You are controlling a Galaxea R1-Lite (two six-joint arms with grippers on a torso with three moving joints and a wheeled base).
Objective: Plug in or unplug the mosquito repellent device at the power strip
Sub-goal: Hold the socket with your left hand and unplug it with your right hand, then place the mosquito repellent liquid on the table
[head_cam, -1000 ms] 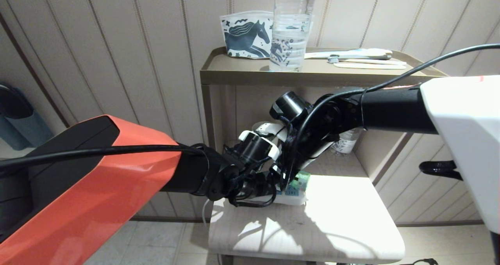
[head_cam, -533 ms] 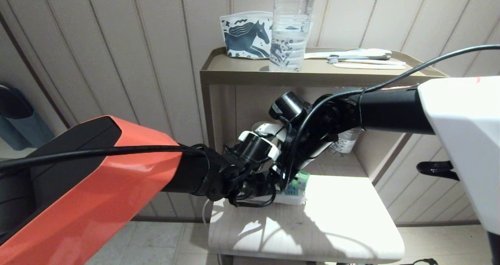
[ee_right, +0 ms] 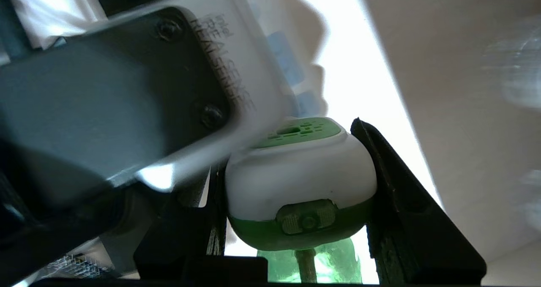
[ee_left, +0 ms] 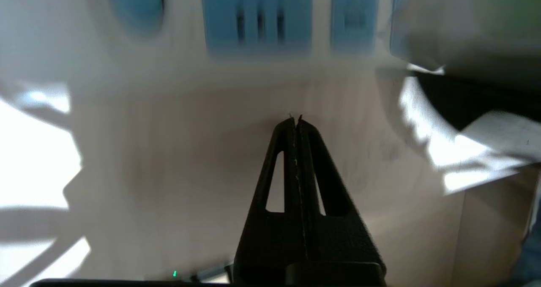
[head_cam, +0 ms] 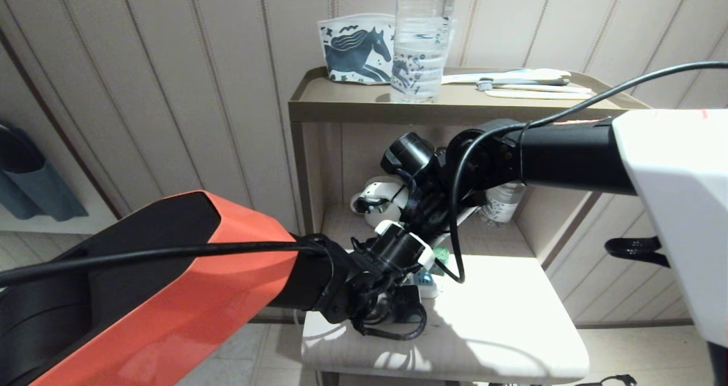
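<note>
The mosquito repellent device (ee_right: 300, 173), a white head with a green top and a green bottle behind it, sits between the two black fingers of my right gripper (ee_right: 291, 151), which is shut on it. In the head view only a green bit of the device (head_cam: 441, 255) shows under the right wrist, just above the white power strip (head_cam: 426, 286) on the lower shelf. Whether its prongs are in a socket is hidden. My left gripper (ee_left: 296, 118) is shut and empty, hovering over the shelf a little short of the power strip (ee_left: 258, 20) with its blue socket faces.
The left wrist camera housing (ee_right: 127, 88) hangs close beside the device. A water bottle (head_cam: 418, 39), a horse-print pouch (head_cam: 355, 48) and toothbrushes (head_cam: 523, 82) lie on the top tray (head_cam: 352, 110). Another bottle (head_cam: 500, 204) stands at the back of the lower shelf.
My left arm has drawn back and down from the power strip toward the shelf's front. The right wrist has turned slightly with the device still in its grip.
</note>
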